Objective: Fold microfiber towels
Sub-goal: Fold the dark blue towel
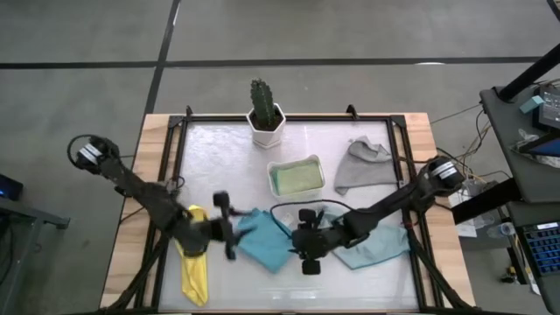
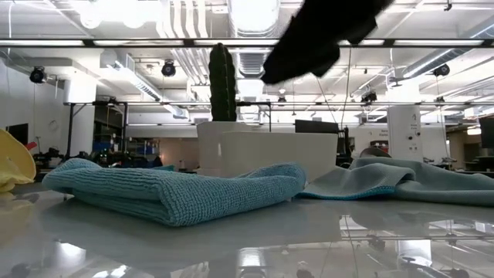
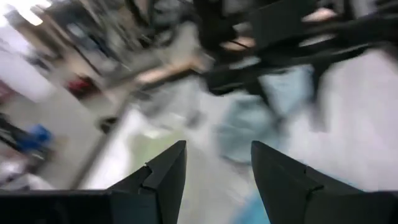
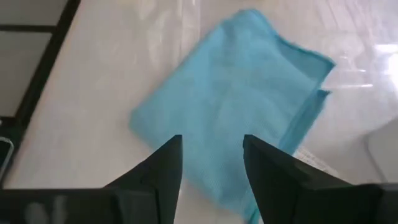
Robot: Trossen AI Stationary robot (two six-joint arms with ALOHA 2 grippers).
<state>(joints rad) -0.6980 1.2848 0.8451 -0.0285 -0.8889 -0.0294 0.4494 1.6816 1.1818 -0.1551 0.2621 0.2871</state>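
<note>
Both claws hang near the bright blue towel (image 1: 264, 238), which lies folded on the near middle of the surface (image 1: 227, 149). Left claw (image 1: 225, 226) sits just beside the towel's left edge with its fingers spread and nothing between them. Right claw (image 4: 210, 163) hovers at the towel's right edge, also spread and empty.

A yellow towel (image 1: 194, 262) trails under the left arm at the near left. A pale teal towel (image 1: 374, 245) lies flat under the right arm, a grey towel (image 1: 363, 166) sits crumpled at the far right, and an olive green one (image 1: 296, 179) rests in the white tray (image 1: 296, 163) beside the potted cactus (image 1: 262, 109).

Judging by its soft, plush layers, the blue cloth will be light and limp, sagging wherever it is unsupported. It looks best pinched at a corner or along the doubled edge, both layers together, so the fold does not slide open on the glossy surface.
</note>
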